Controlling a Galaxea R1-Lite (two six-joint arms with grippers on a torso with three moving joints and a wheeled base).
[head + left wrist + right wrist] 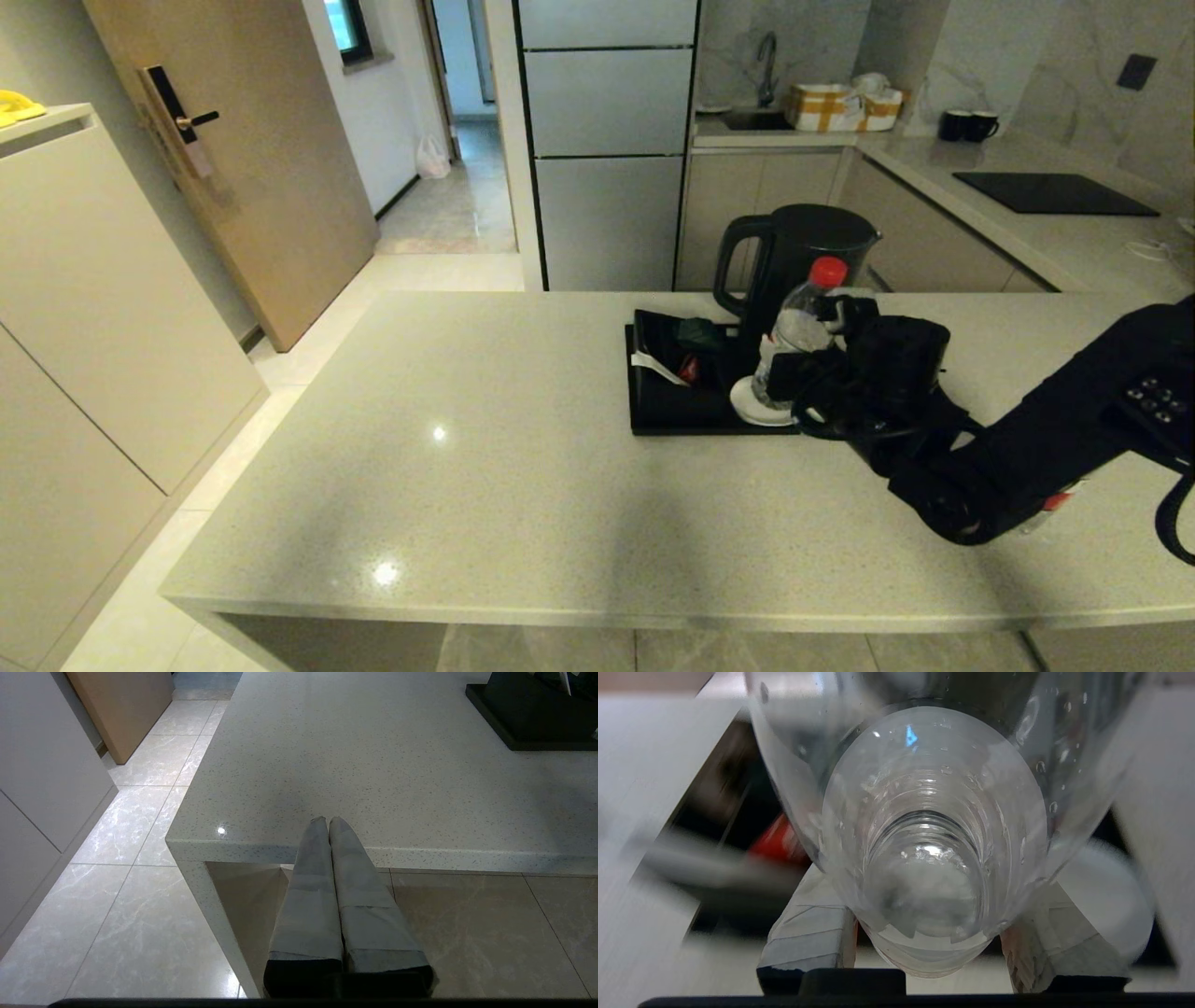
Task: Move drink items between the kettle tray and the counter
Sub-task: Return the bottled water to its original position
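Gripping the water bottle (795,338) squarely below its shoulder is what this step seems to call for, and the lift should stay vertical so the base clears the tray rim without knocking the kettle.

Out of sight of the head view, the left claw (327,822) hangs at the near edge of the bench (467,448), its two grey taped fingers pressed together and holding nothing. The bench is a glossy, pale speckled stone slab with a thick edge; ceiling lights glint on it.

Toward the centre sits the kettle tray (672,411), a flat matt black rectangle with a low rim. Some small dark packets and a white slip lie in a holder at its left part; what they are I cannot tell. The black electric kettle (794,247), smooth and rounded with a loop handle, stands at the tray's twelve o'clock.

At the tray's three o'clock end the bottle stands over a round white coaster (761,403), tipped slightly. It is thin clear plastic, ribbed, with a red cap. The right claw (822,359) is clamped on it, one padded finger on each side; whether the base touches the coaster is unclear. Squeezing lightly should keep the soft wall from buckling.
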